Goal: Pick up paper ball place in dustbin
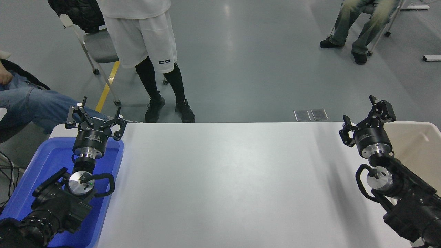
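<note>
- The right hand (366, 116) hovers above the white bench's (227, 179) far right corner, fingers spread apart and holding nothing.
- Just to its right stands the beige dustbin (418, 144), partly covered by the right arm.
- The paper ball cannot be seen anywhere on the bench, and the visible part of the dustbin's inside shows none.
- The left hand (94, 119) is parked over the blue tray (51, 162) at the lower left, fingers open and empty.
- A person in white shorts (141, 38) stands beyond the bench's far edge.
</note>
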Action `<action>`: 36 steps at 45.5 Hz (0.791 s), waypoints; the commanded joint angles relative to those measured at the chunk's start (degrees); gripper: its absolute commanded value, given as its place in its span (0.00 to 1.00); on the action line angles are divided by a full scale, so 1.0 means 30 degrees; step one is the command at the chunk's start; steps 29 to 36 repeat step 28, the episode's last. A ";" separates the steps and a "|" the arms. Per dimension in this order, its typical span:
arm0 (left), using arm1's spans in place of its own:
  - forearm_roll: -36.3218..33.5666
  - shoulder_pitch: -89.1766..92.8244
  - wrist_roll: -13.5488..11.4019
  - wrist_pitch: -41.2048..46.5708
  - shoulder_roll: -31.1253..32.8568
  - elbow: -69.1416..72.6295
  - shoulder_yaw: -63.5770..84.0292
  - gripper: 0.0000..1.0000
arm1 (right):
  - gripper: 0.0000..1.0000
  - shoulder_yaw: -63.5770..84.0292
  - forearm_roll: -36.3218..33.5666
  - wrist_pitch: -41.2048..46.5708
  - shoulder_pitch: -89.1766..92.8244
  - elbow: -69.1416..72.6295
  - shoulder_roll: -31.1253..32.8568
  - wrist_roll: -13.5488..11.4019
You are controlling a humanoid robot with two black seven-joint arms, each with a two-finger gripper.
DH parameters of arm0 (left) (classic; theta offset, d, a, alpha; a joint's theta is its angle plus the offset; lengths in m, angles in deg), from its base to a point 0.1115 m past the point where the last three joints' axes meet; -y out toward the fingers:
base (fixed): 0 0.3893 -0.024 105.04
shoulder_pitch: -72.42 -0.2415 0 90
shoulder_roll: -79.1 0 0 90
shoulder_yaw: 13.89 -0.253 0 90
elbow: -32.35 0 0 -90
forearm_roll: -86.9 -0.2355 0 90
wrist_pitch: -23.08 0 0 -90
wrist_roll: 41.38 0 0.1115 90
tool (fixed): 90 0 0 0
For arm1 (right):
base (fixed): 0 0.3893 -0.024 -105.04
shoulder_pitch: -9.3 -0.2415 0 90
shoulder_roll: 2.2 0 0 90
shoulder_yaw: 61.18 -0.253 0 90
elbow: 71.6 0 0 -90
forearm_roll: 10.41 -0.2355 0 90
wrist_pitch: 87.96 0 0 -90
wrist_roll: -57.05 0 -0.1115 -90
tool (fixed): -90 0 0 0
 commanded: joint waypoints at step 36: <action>0.0001 0.0000 0.0000 -0.0001 0.0000 -0.0001 0.0000 0.99 | 1.00 0.0713 -0.0709 0.1334 0.1253 0.1344 -0.0619 0.0903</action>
